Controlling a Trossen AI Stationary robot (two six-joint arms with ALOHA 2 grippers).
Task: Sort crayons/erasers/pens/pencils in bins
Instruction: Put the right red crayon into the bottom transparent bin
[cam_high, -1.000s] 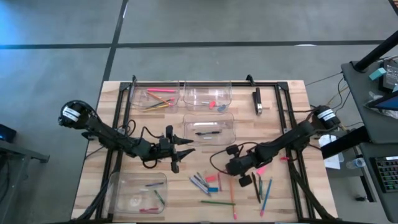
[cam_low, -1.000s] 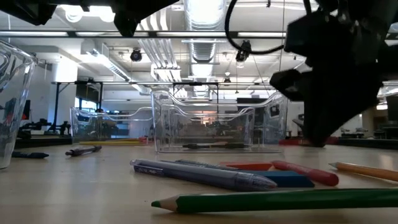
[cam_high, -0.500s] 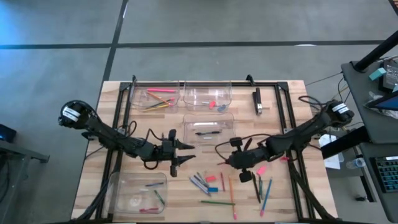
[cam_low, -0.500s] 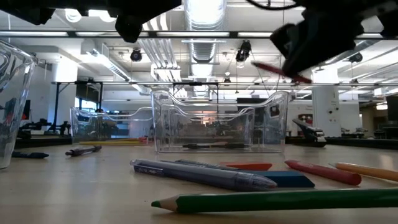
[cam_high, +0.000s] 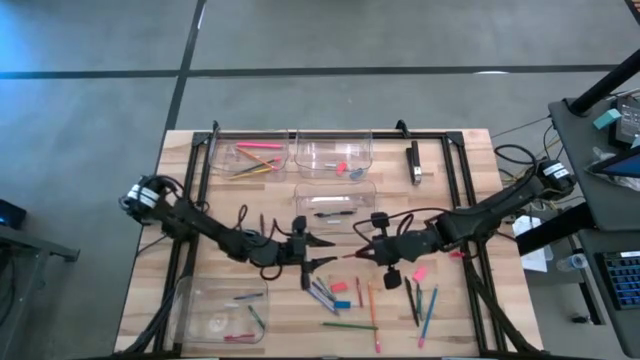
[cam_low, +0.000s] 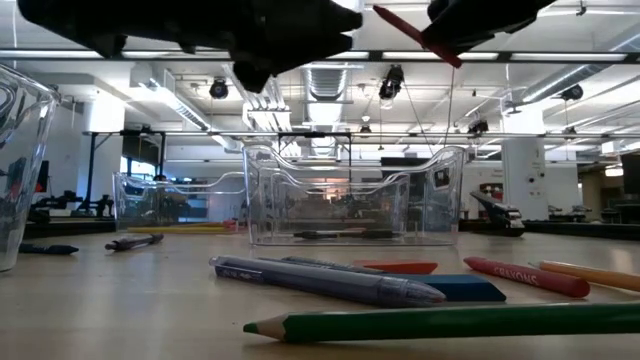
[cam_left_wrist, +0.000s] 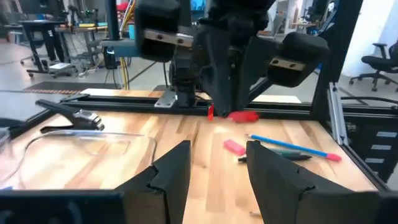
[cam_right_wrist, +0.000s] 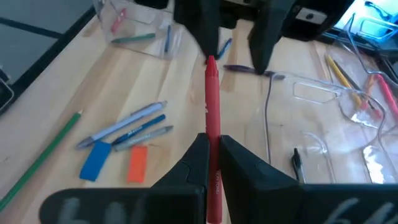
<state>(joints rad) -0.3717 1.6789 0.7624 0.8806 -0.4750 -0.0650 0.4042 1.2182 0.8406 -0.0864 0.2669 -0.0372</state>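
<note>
My right gripper (cam_high: 362, 256) hangs above the table's middle, shut on a red crayon (cam_right_wrist: 212, 99) whose tip points toward the table's left. Facing it, my left gripper (cam_high: 333, 252) is open and holds nothing; its fingers (cam_left_wrist: 174, 174) stand just off the crayon's tip, apart from it. Loose crayons, pens, pencils and erasers (cam_high: 335, 293) lie on the table below. Four clear bins: pencils at far left (cam_high: 255, 160), erasers beside it (cam_high: 333, 155), a pen in the middle one (cam_high: 335, 205), crayons at near left (cam_high: 220, 310). My right gripper pinches the red crayon's back part (cam_right_wrist: 212, 134) between its two fingers. The crayon lies along the fingers and sticks out ahead of them toward the table's left. It is lifted clear of the table.
A pink eraser (cam_high: 420, 272) and several pens and pencils (cam_high: 420, 305) lie near the right arm. A green pencil (cam_low: 450, 322) lies at the near edge. A black oblong block (cam_high: 413, 162) rests at the far right. A dark frame (cam_high: 330, 132) runs around the table.
My right gripper has risen from the table with the red crayon, tipped up toward level and drifted toward the left gripper; the crayon is now lifted clear. My left gripper has moved toward the table's right and down, toward the crayon's tip, staying open.
</note>
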